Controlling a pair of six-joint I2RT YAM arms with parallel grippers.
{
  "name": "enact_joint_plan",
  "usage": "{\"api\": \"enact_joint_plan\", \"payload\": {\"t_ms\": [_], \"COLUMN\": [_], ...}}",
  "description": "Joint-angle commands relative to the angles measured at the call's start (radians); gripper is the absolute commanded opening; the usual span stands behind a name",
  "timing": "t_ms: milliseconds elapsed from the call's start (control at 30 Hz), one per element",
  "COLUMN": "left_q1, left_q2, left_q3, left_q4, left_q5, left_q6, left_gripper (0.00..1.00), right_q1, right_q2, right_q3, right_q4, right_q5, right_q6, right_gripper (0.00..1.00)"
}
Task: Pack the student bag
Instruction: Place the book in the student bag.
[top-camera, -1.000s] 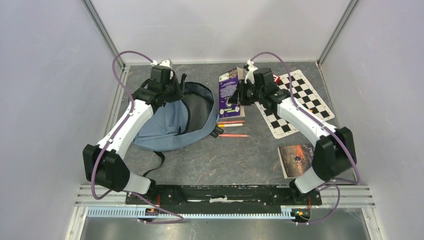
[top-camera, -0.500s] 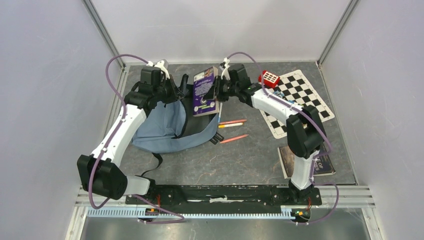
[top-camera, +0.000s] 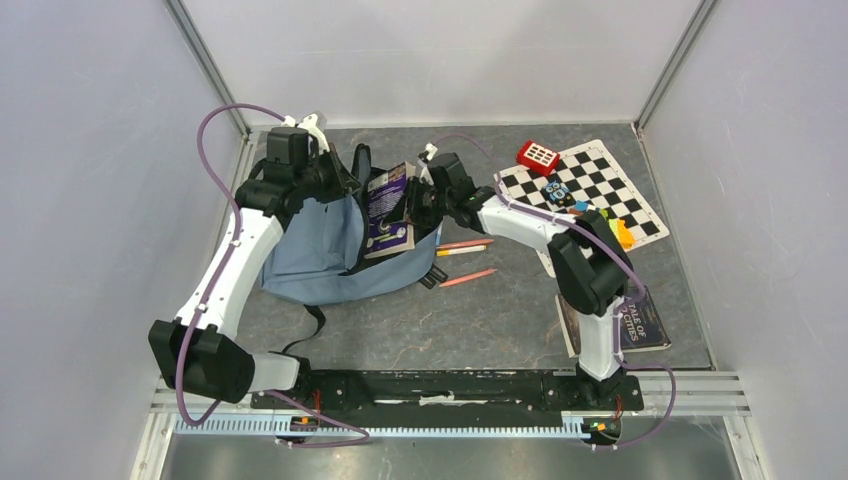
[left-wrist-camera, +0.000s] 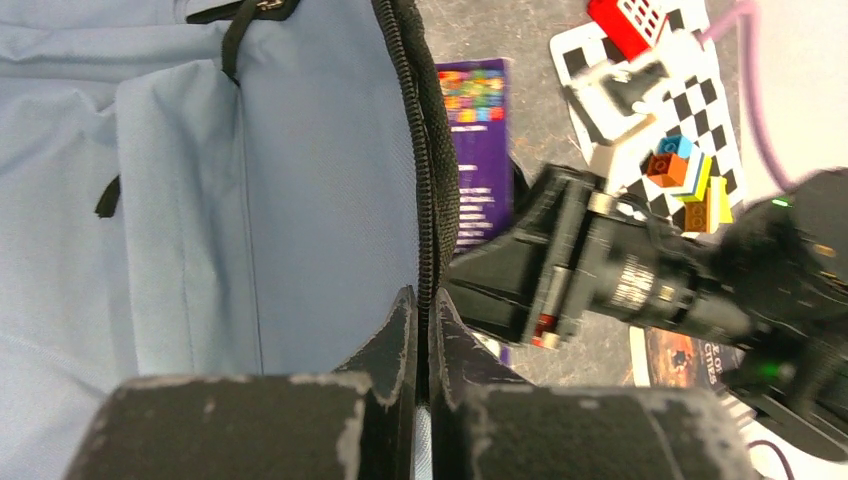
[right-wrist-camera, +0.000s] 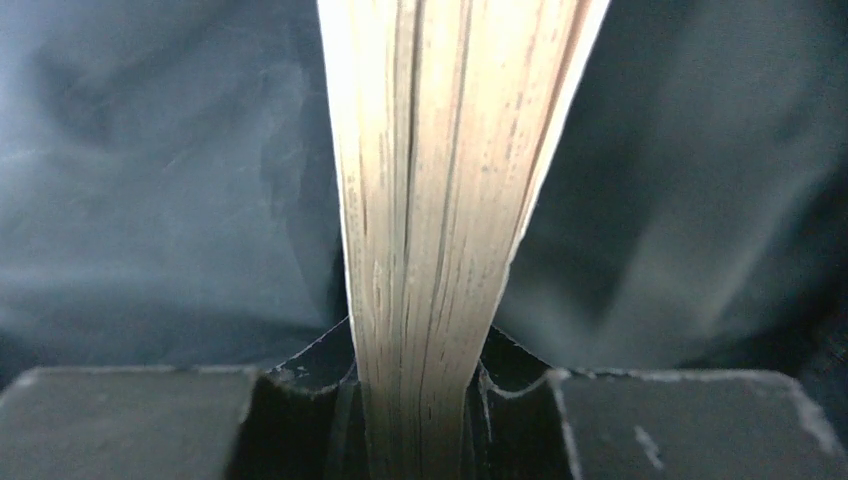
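The student bag (top-camera: 320, 255) lies on the left half of the dark table (top-camera: 470, 320), with its main opening turned toward the middle and its black zipper edge raised. The left gripper (top-camera: 340, 183) is clamped tight on that edge. In the left wrist view the zipper track (left-wrist-camera: 425, 150) runs straight down between the pinched fingertips (left-wrist-camera: 403, 335), with blue-grey fabric spread out to the left of it. The right gripper (top-camera: 412, 208) reaches in from the other side, closed on a purple book (top-camera: 388, 210) that is tilted at the mouth of the bag, its lower end over the opening. The right wrist view shows the book's cream page edges (right-wrist-camera: 450, 200) standing upright between the jaws, with dark folds of fabric behind — how far inside the bag the book sits cannot be told. Just right of the bag lie three pencils (top-camera: 462, 246), two close together and one a little nearer the arms. A checkered mat (top-camera: 600, 195) covers the far right of the table, with a red block (top-camera: 538, 156) touching its far corner and a few small coloured blocks (top-camera: 618, 233) on it. A second book (top-camera: 645, 322) with a dark cover rests near the right arm's base, partly hidden by the arm.
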Motion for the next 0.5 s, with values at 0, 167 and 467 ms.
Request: {"api": "enact_joint_plan", "payload": {"t_ms": [0, 167, 467], "left_q1": [0.005, 0.009, 0.011], "left_q2": [-0.053, -0.052, -0.028], "left_q3": [0.032, 0.013, 0.013], "left_q4": [0.066, 0.099, 0.115], "left_q5": [0.096, 0.152, 0.171], "left_q6": [0.03, 0.009, 0.002], "left_gripper": [0.02, 0.02, 0.02], "right_q1": [0.024, 0.039, 0.053], "right_q2": [0.085, 0.163, 0.317], "right_q3": [0.111, 0.22, 0.341], "right_q4": [0.128, 0.083, 0.185], "right_q5": [-0.059, -0.038, -0.055], "right_q6": [0.089, 0.09, 0.176], "right_gripper": [0.0, 0.0, 0.0]}}
